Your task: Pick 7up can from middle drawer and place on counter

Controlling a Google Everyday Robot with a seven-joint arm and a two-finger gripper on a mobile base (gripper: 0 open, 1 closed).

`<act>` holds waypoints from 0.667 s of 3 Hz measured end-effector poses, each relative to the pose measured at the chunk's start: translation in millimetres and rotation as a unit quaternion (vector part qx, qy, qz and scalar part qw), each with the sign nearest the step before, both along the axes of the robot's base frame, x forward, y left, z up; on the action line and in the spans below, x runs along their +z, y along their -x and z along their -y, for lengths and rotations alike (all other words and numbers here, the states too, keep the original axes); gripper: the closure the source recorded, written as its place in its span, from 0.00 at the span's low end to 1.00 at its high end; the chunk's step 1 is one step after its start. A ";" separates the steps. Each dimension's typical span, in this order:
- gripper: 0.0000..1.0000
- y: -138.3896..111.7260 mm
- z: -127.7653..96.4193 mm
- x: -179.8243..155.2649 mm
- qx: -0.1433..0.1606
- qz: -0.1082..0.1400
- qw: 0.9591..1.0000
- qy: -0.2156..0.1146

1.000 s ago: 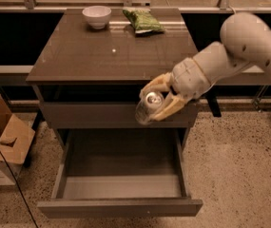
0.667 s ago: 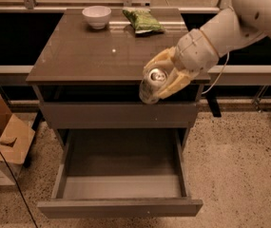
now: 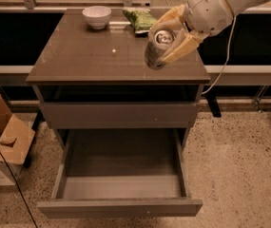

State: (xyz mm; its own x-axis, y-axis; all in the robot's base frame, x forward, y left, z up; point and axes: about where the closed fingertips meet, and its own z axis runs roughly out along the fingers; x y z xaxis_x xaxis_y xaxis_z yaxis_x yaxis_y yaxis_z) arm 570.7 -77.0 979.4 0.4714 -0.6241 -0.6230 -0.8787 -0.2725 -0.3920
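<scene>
My gripper [image 3: 169, 36] is shut on the 7up can [image 3: 158, 47], a small can with a silver top and dark body, tilted and held just above the right part of the counter [image 3: 92, 56]. The arm reaches in from the upper right. The middle drawer [image 3: 120, 184] stands pulled out below the cabinet front, its grey tray with nothing in it.
A white bowl [image 3: 97, 16] and a flat green snack bag [image 3: 140, 19] lie at the back of the counter. A closed grey drawer front [image 3: 118, 115] sits above the open one. Cardboard boxes [image 3: 2, 146] stand on the floor at the left.
My gripper has lifted the can up and back, from in front of the cabinet's upper drawer to over the counter's right side.
</scene>
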 end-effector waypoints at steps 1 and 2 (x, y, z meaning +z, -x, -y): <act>1.00 0.0 0.0 0.0 0.000 0.000 1.000 0.000; 1.00 -5.7 -4.4 -4.2 -0.022 0.010 1.000 -0.002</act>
